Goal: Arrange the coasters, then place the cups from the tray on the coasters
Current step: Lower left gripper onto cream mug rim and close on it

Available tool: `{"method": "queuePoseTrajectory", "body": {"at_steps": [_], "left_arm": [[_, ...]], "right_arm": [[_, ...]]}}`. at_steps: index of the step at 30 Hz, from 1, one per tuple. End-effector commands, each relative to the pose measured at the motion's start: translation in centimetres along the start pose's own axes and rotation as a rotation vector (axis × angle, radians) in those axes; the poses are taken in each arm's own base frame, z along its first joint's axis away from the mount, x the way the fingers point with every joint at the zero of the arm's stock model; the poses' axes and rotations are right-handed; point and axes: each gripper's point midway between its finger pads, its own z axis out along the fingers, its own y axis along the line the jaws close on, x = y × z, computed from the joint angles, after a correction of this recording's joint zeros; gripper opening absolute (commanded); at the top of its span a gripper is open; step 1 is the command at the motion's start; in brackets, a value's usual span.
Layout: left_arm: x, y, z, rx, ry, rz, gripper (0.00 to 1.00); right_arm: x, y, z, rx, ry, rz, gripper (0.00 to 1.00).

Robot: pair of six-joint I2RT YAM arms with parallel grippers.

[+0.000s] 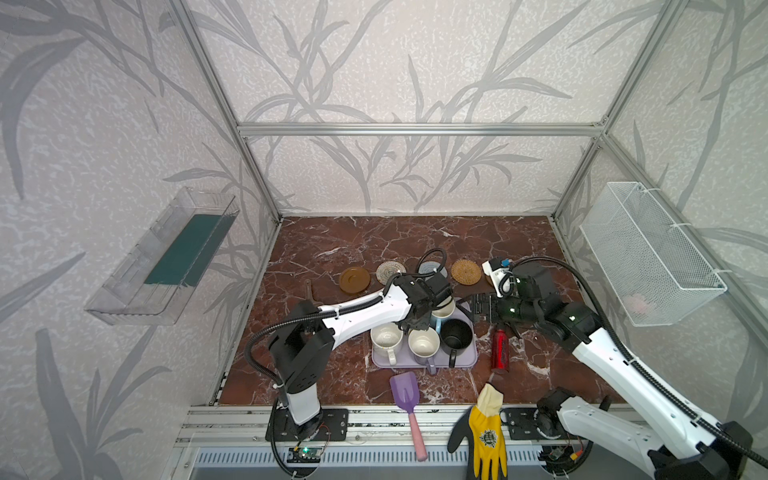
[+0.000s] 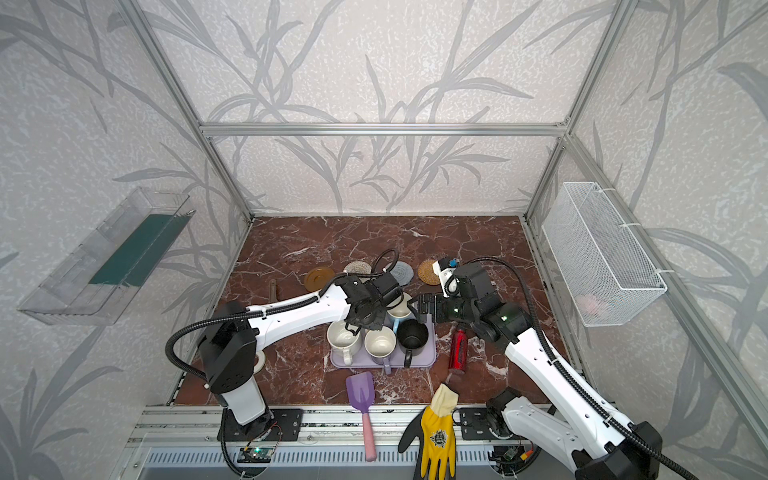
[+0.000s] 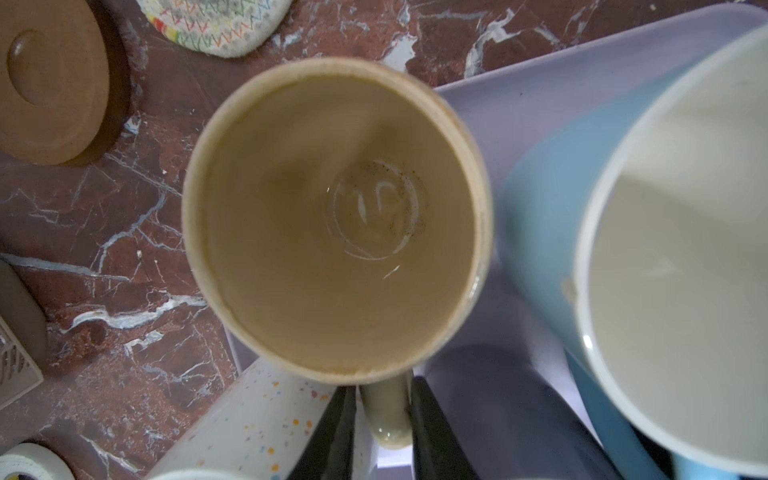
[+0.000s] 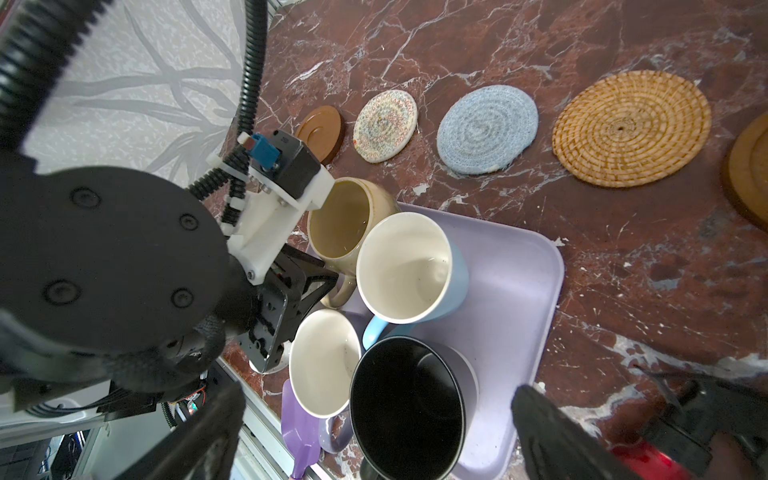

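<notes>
My left gripper (image 3: 382, 390) is part open around the handle of the beige-yellow cup (image 3: 332, 220), which is at the back left corner of the lavender tray (image 4: 511, 291); whether it is lifted I cannot tell. Beside it are the light blue cup (image 4: 405, 266), the lavender cup (image 4: 324, 361), the black cup (image 4: 407, 407) and the speckled white cup (image 1: 386, 337). My right gripper (image 1: 473, 309) hangs open over the tray's right side, above the black cup. Behind the tray the coasters lie in a row: amber (image 1: 354, 279), woven beige (image 1: 390, 272), grey-blue (image 4: 487, 129), rattan (image 1: 466, 272) and a second amber (image 4: 748, 174).
A red spray bottle (image 1: 500, 349) lies right of the tray. A purple scoop (image 1: 405, 392) and a yellow glove (image 1: 488, 432) lie at the front edge. A white tape roll (image 2: 259, 361) sits near the left arm's base. A wire basket (image 1: 648, 253) hangs on the right wall.
</notes>
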Motion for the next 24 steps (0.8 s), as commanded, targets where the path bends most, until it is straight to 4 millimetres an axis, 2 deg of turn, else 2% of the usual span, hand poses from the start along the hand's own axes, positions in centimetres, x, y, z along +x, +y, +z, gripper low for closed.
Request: {"method": "queuePoseTrajectory", "body": {"at_steps": [1,24], "left_arm": [[-0.3,0.6,0.3,-0.045,-0.008,-0.018,0.26],[-1.0,0.7,2.8,-0.039,0.026,-0.025,0.27]], "right_arm": [[-0.2,0.0,-0.3,0.003,-0.015,-0.02,0.99],[0.1,-0.5,-0.2,0.025,-0.021,-0.021,0.99]]}}
